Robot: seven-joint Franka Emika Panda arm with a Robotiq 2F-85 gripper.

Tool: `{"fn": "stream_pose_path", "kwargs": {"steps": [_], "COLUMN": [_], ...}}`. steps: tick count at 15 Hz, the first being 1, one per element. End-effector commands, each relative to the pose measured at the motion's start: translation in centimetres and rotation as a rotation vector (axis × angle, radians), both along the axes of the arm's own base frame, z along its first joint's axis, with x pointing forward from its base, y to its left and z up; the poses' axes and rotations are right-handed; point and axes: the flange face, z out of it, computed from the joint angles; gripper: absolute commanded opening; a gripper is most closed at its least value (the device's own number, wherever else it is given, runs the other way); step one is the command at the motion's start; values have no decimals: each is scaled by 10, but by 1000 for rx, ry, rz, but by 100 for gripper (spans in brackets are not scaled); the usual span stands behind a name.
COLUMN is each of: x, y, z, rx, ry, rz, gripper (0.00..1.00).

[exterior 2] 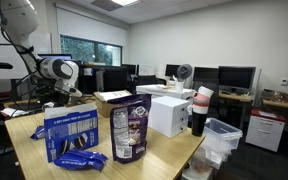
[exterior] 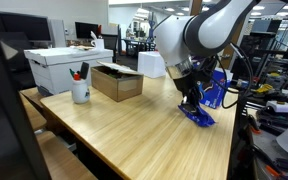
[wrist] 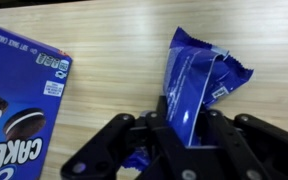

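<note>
The hand was closing on a blue wrapper. In the wrist view its two dark fingers closed in from either side, and the crinkled upper part of the wrapper stuck out beyond them. The pale wooden table lay behind it. A blue box of cream-filled cakes stood upright on the table near the wrapper, at the left edge of that view, apart from it.

In an exterior view the hand hung low over the table, close to its far edge, with the arm bending down from above. The wrapper sat under the fingertips, and its lower end seemed to touch the wood, though the picture was too small to be sure. The blue box stood just beyond the hand. Well apart from them, towards the other end of the table, stood an open cardboard box. A white mug holding pens stood near it, and a large white box stood behind the mug.

In an exterior view the blue box stood in front, with a purple bag upright just beside it. The box hid the hand's fingertips there, so its grip could not be judged from that side.
</note>
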Motion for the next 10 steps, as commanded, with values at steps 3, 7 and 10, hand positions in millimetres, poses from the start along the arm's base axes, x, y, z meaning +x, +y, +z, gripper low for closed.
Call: {"fn": "stream_pose_path", "kwargs": {"steps": [3, 7, 10], "x": [-1, 1, 3], "y": [11, 20, 16], "z": [22, 62, 98], "rx": [-8, -46, -86], "ry": [-7, -59, -86], "rz": [17, 59, 81], "gripper": [5, 6, 6]}}
